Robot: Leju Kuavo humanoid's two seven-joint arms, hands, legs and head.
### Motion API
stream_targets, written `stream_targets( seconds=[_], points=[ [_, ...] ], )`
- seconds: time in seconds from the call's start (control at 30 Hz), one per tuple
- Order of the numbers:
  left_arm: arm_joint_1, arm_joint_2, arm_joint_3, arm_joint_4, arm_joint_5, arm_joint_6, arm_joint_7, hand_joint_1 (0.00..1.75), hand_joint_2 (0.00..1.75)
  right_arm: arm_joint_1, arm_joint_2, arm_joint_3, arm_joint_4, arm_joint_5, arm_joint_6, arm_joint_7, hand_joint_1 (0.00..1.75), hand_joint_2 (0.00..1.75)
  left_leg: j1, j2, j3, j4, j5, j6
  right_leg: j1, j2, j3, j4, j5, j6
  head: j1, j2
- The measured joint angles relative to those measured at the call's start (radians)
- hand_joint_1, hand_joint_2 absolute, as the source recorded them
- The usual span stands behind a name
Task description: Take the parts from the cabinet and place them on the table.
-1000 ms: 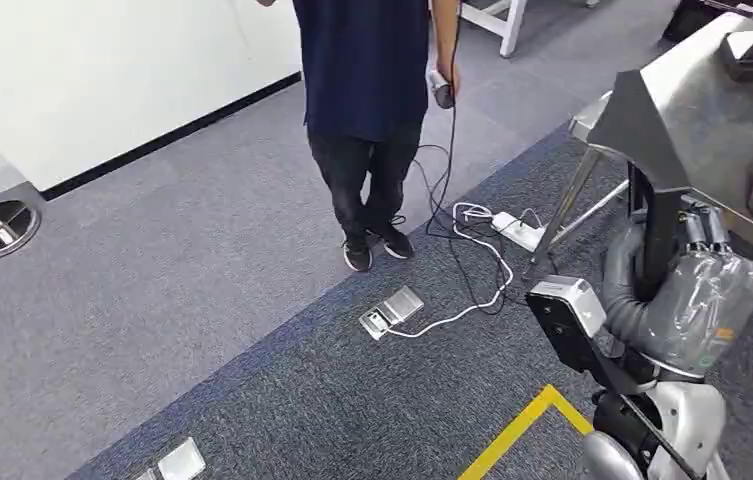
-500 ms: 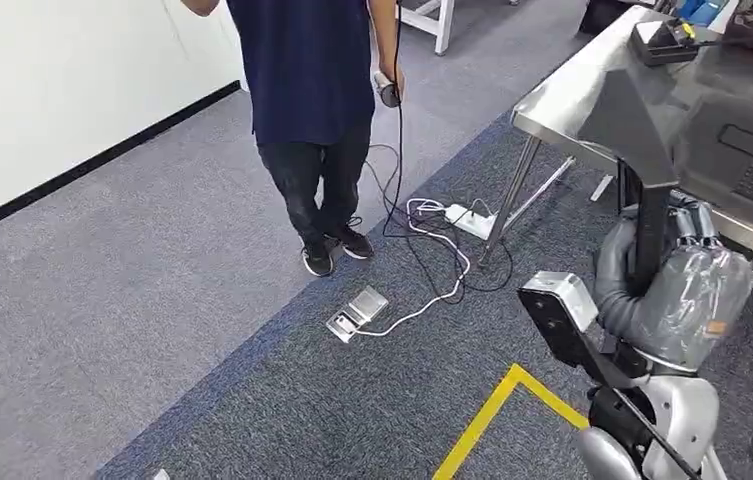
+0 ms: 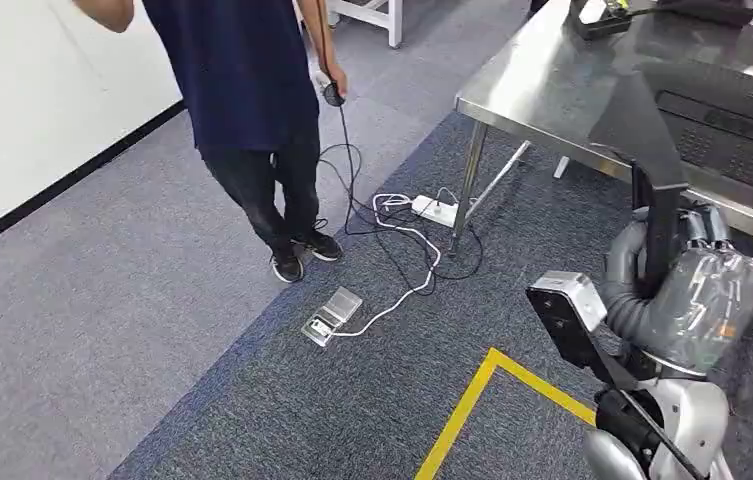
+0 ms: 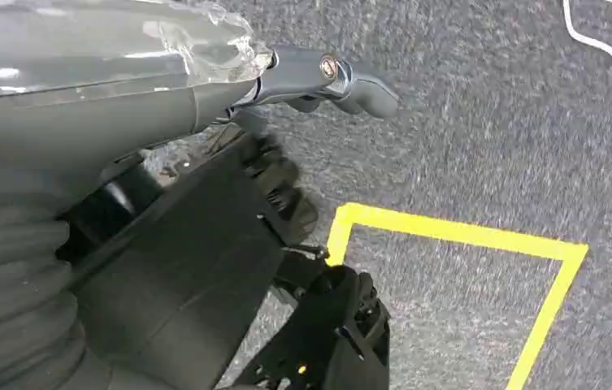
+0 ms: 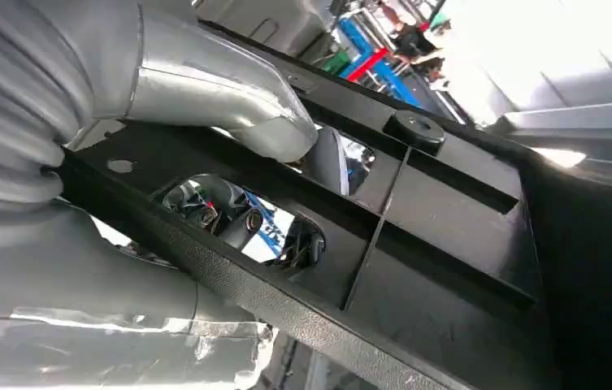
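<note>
A long black plastic part stands upright at the right of the head view, just in front of the steel table. Its lower end sits in a plastic-wrapped hand with a grey ribbed cover. In the left wrist view my left hand holds the black part above the carpet, thumb stretched over it. In the right wrist view my right hand grips the ribbed side of the part, thumb pressed on its edge.
A person in a dark shirt stands at the upper left holding a cabled handle. Cables, a power strip and a floor box lie on the carpet. Yellow tape marks the floor. A black device sits on the table.
The camera has turned: the whole scene slid left and the table came further into view. The part stays in the same hold.
</note>
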State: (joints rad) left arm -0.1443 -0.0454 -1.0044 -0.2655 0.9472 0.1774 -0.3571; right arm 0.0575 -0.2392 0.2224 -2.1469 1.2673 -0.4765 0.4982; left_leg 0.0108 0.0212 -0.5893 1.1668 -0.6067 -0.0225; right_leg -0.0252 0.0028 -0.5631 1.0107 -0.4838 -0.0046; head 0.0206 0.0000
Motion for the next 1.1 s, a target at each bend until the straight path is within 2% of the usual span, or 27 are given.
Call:
stream_targets(
  seconds=[0.03,0.07,0.1,0.13,0.17,0.2,0.23,0.27,0.37,0.4,0.47,0.5,0.57,0.6,0.63,0.67,0.7,0.73,0.77,0.8,0.87,0.9,0.93,0.97,1.0,1.07,1.1],
  points=[
    [0.002,0.000,0.000,0.000,0.000,-0.004,0.000,0.00,1.75,0.000,0.000,0.000,0.000,-0.001,0.000,0.000,1.75,1.75,0.000,-0.006,-0.040,0.085,-0.035,-0.001,0.002,0.009,-0.001,0.000,0.000,-0.001,-0.003,0.000],
    [0.004,0.000,0.000,0.000,0.000,-0.007,0.000,0.00,1.75,0.000,0.000,0.000,0.001,-0.002,0.000,0.000,1.75,1.75,0.000,-0.009,-0.071,0.145,-0.051,-0.001,0.003,0.019,-0.001,0.000,0.000,-0.002,-0.006,0.000],
    [0.005,0.000,0.000,0.000,0.001,-0.009,0.000,0.00,1.75,0.000,0.000,0.000,0.001,-0.002,0.000,0.000,1.75,1.75,-0.001,-0.010,-0.083,0.161,-0.042,0.001,0.005,0.030,0.000,0.001,0.000,-0.002,-0.009,0.000],
    [0.005,0.000,0.000,0.000,0.002,-0.010,0.000,0.00,1.75,0.000,0.000,0.000,0.001,-0.003,0.000,0.000,1.75,1.75,-0.003,-0.011,-0.072,0.131,-0.012,0.007,0.007,0.041,0.002,0.001,0.000,-0.002,-0.011,0.000],
    [0.004,0.000,0.000,0.000,0.002,-0.011,0.000,0.00,1.75,-0.001,0.000,0.000,0.001,-0.004,0.000,0.000,1.75,1.75,-0.006,-0.016,-0.045,0.065,0.032,0.016,0.009,0.052,0.004,0.001,0.000,-0.002,-0.014,0.000],
    [0.004,0.000,0.000,0.000,0.002,-0.013,0.000,0.00,1.75,-0.002,0.000,0.000,0.000,-0.005,-0.001,0.000,1.75,1.75,-0.011,-0.030,-0.003,-0.035,0.087,0.028,0.010,0.064,0.006,0.001,0.000,-0.002,-0.016,0.000],
    [0.003,0.000,0.000,0.000,0.003,-0.015,0.000,0.00,1.75,-0.005,0.000,0.000,0.000,-0.005,-0.001,0.000,1.75,1.75,-0.016,-0.061,0.033,-0.123,0.125,0.042,0.009,0.074,0.006,0.000,0.000,-0.002,-0.018,0.000],
    [0.002,0.005,0.000,0.000,0.005,-0.017,0.000,0.00,1.75,-0.007,0.000,0.000,0.000,-0.005,-0.001,0.000,1.75,1.75,-0.014,-0.100,0.040,-0.145,0.117,0.051,0.011,0.079,0.002,0.002,-0.001,0.003,-0.014,0.000],
    [0.003,0.005,0.000,0.000,0.006,-0.023,-0.003,0.00,1.75,-0.009,0.000,0.000,0.000,-0.010,-0.001,0.002,1.75,1.75,-0.025,-0.074,0.043,-0.159,0.119,0.048,-0.005,0.109,-0.004,-0.003,0.004,0.019,-0.022,0.000],
    [0.001,0.004,0.000,-0.001,0.006,-0.025,-0.004,0.00,1.75,-0.010,-0.001,0.000,0.000,-0.011,-0.001,0.002,1.75,1.75,-0.017,-0.063,0.048,-0.176,0.127,0.052,0.003,0.117,-0.003,-0.008,0.007,0.028,-0.021,0.000],
    [-0.004,0.005,0.000,-0.001,0.008,-0.026,-0.006,0.00,1.75,-0.014,-0.004,-0.001,0.000,-0.012,-0.001,0.002,1.75,1.75,-0.010,-0.042,0.055,-0.193,0.136,0.057,0.004,0.040,-0.021,0.041,-0.031,0.026,-0.013,0.000],
    [-0.003,0.005,0.000,-0.001,0.008,-0.026,-0.006,0.00,1.75,-0.019,-0.004,-0.001,0.000,-0.012,-0.001,0.002,1.75,1.75,-0.010,-0.029,0.054,-0.193,0.136,0.059,0.003,0.018,-0.052,0.104,-0.071,0.029,-0.003,0.000],
    [0.003,0.004,0.000,-0.001,0.009,-0.028,-0.006,0.00,1.75,-0.018,-0.005,-0.001,0.000,-0.013,0.000,0.002,1.75,1.75,-0.011,-0.005,0.052,-0.191,0.135,0.060,0.001,0.008,-0.126,0.258,-0.135,0.038,0.007,0.000],
    [0.004,0.004,0.000,-0.001,0.009,-0.028,-0.006,0.00,1.75,-0.018,-0.005,-0.001,0.000,-0.013,0.000,0.002,1.75,1.75,-0.011,0.006,0.050,-0.188,0.133,0.058,0.000,0.007,-0.144,0.294,-0.136,0.042,0.012,0.000],
    [0.004,0.004,0.000,-0.001,0.009,-0.028,-0.006,0.00,1.75,-0.018,-0.005,-0.001,0.000,-0.013,0.000,0.002,1.75,1.75,-0.010,0.017,0.049,-0.185,0.130,0.057,-0.003,0.004,-0.135,0.273,-0.111,0.046,0.018,0.000],
    [0.003,0.004,0.000,-0.001,0.009,-0.028,-0.006,0.00,1.75,-0.018,-0.006,-0.001,0.000,-0.013,0.000,0.002,1.75,1.75,-0.009,0.026,0.050,-0.180,0.127,0.054,-0.006,-0.001,-0.102,0.211,-0.072,0.048,0.021,0.000],
    [0.003,0.003,0.000,-0.001,0.009,-0.029,-0.006,0.00,1.75,-0.018,-0.007,-0.001,0.000,-0.013,0.000,0.002,1.75,1.75,-0.006,0.035,0.050,-0.172,0.121,0.049,-0.008,-0.014,-0.052,0.114,-0.024,0.053,0.024,0.000],
    [0.002,0.003,0.000,-0.002,0.009,-0.029,-0.006,0.00,1.75,-0.019,-0.007,-0.001,0.000,-0.013,0.000,0.002,1.75,1.75,-0.004,0.042,0.049,-0.161,0.114,0.041,-0.009,-0.038,-0.006,0.023,0.004,0.056,0.027,0.000],
    [0.000,0.006,0.000,-0.001,0.010,-0.028,-0.006,0.00,1.75,-0.016,-0.007,-0.001,0.002,-0.013,0.000,0.002,1.75,1.75,-0.012,0.045,0.048,-0.155,0.108,0.033,-0.002,-0.056,-0.011,0.031,-0.016,0.046,0.032,0.000],
    [0.000,0.005,0.000,-0.002,0.010,-0.028,-0.007,0.00,1.75,-0.019,-0.008,-0.001,-0.001,-0.013,0.000,0.002,1.75,1.75,-0.013,0.048,0.047,-0.143,0.100,0.027,-0.001,-0.048,-0.012,0.020,-0.008,0.036,0.041,0.000],
    [-0.001,0.005,0.000,-0.002,0.010,-0.028,-0.007,0.00,1.75,-0.017,-0.008,-0.001,-0.001,-0.013,0.000,0.002,1.75,1.75,-0.015,0.060,0.051,-0.147,0.100,0.019,-0.001,-0.033,-0.018,0.029,-0.011,0.023,0.020,0.000],
    [-0.002,0.005,0.000,-0.002,0.010,-0.028,-0.007,0.00,1.75,-0.017,-0.009,-0.001,-0.001,-0.013,0.000,0.002,1.75,1.75,-0.011,0.066,0.052,-0.146,0.099,0.015,0.000,-0.025,-0.019,0.028,-0.008,0.017,0.018,0.000],
    [-0.004,0.005,0.000,-0.002,0.010,-0.029,-0.007,0.00,1.75,-0.018,-0.009,-0.001,-0.001,-0.013,0.000,0.002,1.75,1.75,-0.007,0.055,0.053,-0.137,0.090,0.007,-0.004,-0.018,-0.018,0.023,-0.003,0.009,0.018,0.000],
    [-0.005,0.005,0.000,-0.003,0.010,-0.029,-0.008,0.00,1.75,-0.019,-0.009,-0.001,-0.002,-0.013,0.000,0.002,1.75,1.75,-0.005,0.022,0.042,-0.105,0.062,0.002,-0.004,-0.013,-0.020,0.023,-0.001,0.005,0.012,0.000],
    [-0.005,0.005,0.000,-0.003,0.010,-0.029,-0.008,0.00,1.75,-0.021,-0.009,-0.001,-0.002,-0.013,0.000,0.002,1.75,1.75,-0.004,0.004,0.016,-0.043,0.022,0.000,-0.003,-0.008,-0.022,0.023,0.001,0.001,0.003,0.000],
    [-0.002,0.005,0.000,-0.003,0.010,-0.029,-0.008,0.00,1.75,-0.021,-0.009,-0.001,-0.002,-0.013,0.000,0.002,1.75,1.75,-0.003,-0.008,-0.056,0.114,-0.050,-0.002,0.000,0.009,-0.026,0.024,0.002,-0.003,-0.006,0.000],
    [0.001,0.005,0.000,-0.003,0.010,-0.029,-0.008,0.00,1.75,-0.020,-0.009,-0.001,-0.002,-0.013,0.000,0.002,1.75,1.75,-0.003,-0.009,-0.081,0.165,-0.058,-0.001,0.003,0.020,-0.028,0.024,0.003,-0.004,-0.009,0.000]
  ],
)
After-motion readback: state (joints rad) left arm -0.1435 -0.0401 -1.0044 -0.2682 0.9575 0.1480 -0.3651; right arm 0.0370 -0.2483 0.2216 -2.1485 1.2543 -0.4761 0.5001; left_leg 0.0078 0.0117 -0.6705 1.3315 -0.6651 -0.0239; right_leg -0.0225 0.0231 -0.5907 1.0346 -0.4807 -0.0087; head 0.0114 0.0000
